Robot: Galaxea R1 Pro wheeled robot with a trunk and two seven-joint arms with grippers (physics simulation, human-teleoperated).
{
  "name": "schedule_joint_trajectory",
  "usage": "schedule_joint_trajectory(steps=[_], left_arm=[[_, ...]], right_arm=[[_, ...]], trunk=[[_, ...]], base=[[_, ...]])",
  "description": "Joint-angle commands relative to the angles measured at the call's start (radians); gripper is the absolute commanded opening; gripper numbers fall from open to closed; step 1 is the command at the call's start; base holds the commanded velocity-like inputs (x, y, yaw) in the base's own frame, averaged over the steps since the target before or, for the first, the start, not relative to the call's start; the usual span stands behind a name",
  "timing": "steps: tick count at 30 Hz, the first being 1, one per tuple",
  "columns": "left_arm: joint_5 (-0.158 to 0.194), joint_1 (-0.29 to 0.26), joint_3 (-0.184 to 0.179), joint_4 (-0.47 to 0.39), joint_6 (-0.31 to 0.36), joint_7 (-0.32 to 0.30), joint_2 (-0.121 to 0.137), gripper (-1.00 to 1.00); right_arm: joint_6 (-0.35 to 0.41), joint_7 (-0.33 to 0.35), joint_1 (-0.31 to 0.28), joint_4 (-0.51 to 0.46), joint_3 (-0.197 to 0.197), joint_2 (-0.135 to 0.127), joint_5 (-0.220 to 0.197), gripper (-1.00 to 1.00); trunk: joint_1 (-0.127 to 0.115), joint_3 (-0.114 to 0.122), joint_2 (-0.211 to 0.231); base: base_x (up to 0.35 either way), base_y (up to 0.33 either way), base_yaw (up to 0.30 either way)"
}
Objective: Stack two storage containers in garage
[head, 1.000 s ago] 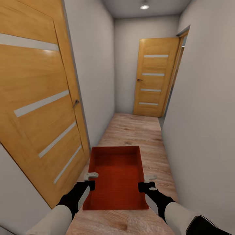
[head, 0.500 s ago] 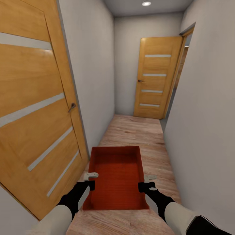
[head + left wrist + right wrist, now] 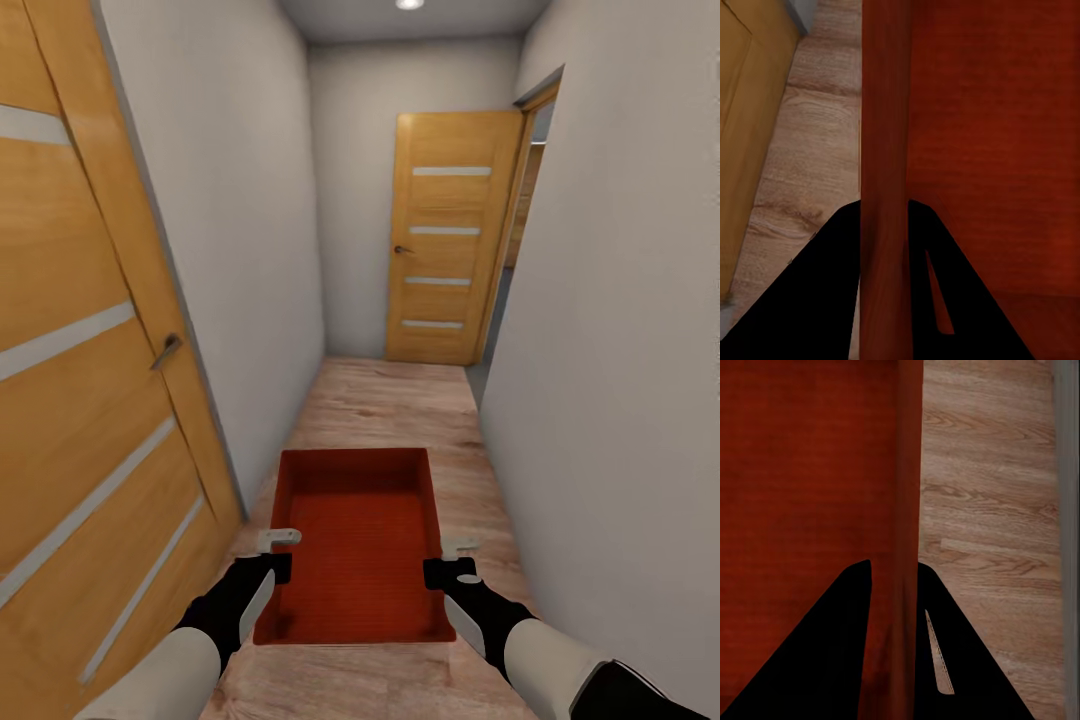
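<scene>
I carry one orange-red storage container (image 3: 360, 540) level in front of me, above a light wood-plank hallway floor (image 3: 400, 410). My left gripper (image 3: 278, 553) is shut on its left wall, and my right gripper (image 3: 452, 560) is shut on its right wall. In the left wrist view the thin red wall (image 3: 885, 187) runs between the two dark fingers (image 3: 817, 300). The right wrist view shows the other wall (image 3: 907, 510) pinched the same way between dark fingers (image 3: 967, 660). The container is empty. The second container is out of view.
This is a narrow hallway with pale grey walls. A large wooden door (image 3: 80, 380) with a handle (image 3: 167, 350) stands close on my left. Another wooden door (image 3: 445, 240) is at the far end, beside an opening (image 3: 515, 230) on the right.
The view has advanced down the hallway and turned slightly right, so the left door looms larger and slides out at the left. The container and both grippers keep their places in front of me.
</scene>
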Motion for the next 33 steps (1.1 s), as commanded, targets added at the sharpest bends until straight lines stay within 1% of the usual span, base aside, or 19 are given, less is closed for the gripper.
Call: schedule_joint_trajectory(steps=[1, 10, 13, 33], left_arm=[[-0.014, 0.0, -0.003, 0.005, 0.01, 0.009, 0.009, -1.0], [-0.014, 0.0, -0.003, 0.005, 0.01, 0.009, 0.009, -1.0], [-0.014, 0.0, -0.003, 0.005, 0.01, 0.009, 0.009, -1.0], [-0.014, 0.0, -0.003, 0.005, 0.01, 0.009, 0.009, -1.0]], right_arm=[[-0.003, -0.026, -0.003, -0.003, -0.032, -0.014, 0.015, -1.0], [-0.003, -0.026, -0.003, -0.003, -0.032, -0.014, 0.015, -1.0], [-0.003, -0.026, -0.003, -0.003, -0.032, -0.015, 0.015, -1.0], [-0.003, -0.026, -0.003, -0.003, -0.032, -0.015, 0.016, -1.0]], trunk=[[0.001, -0.002, -0.002], [0.001, -0.002, -0.002], [0.001, -0.002, -0.002], [0.001, -0.002, -0.002]], base=[[0.323, 0.0, -0.226], [0.322, 0.0, -0.221], [0.323, 0.0, -0.125], [0.323, 0.0, -0.005]])
